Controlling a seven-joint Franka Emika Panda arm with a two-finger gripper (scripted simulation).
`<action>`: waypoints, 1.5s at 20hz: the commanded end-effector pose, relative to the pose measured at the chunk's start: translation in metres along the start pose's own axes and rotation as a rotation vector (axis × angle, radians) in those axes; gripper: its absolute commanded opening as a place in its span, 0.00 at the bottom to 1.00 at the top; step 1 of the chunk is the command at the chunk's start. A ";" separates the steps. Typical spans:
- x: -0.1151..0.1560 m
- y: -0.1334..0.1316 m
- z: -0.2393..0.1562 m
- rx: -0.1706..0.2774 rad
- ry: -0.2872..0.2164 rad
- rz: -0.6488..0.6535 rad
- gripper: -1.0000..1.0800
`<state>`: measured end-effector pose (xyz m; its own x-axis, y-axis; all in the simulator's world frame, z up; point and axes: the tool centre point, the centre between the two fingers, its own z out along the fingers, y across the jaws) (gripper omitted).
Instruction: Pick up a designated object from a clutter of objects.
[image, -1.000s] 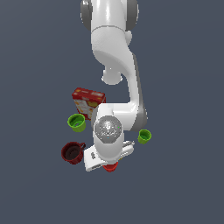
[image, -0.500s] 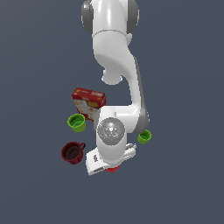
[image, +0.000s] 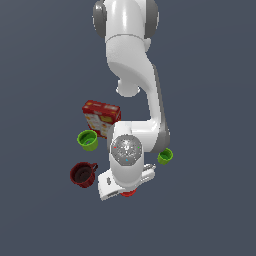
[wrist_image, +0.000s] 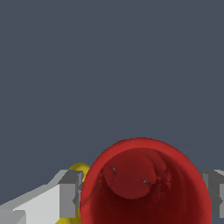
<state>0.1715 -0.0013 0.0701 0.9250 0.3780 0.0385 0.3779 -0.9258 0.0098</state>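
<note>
Red cup (wrist_image: 144, 188) stands upright between the two grey fingers (wrist_image: 70, 192), which flank its rim on either side; whether they press it cannot be told. Yellow cup (wrist_image: 78, 168) sits just beside it.

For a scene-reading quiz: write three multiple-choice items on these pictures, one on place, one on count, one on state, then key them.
1. In the wrist view, the red cup sits
A. between the two jaws
B. far from both jaws
C. on the red box

2. Green cups seen in the exterior view:
A. none
B. two
C. five

3. The maroon mug is
A. upside down
B. upright, mouth open upward
C. held by the arm

Key:
1 A, a grey finger shows on each side of the cup's rim.
2 B, one green cup beside the red box, another on the arm's far side.
3 B, its dark inside shows from above.
</note>
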 end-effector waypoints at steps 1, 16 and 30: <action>0.000 0.000 0.000 0.000 0.001 0.000 0.00; -0.020 -0.015 -0.053 0.001 -0.005 0.001 0.00; -0.067 -0.049 -0.182 0.004 -0.021 0.004 0.00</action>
<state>0.0908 0.0160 0.2324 0.9270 0.3746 0.0175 0.3746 -0.9272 0.0050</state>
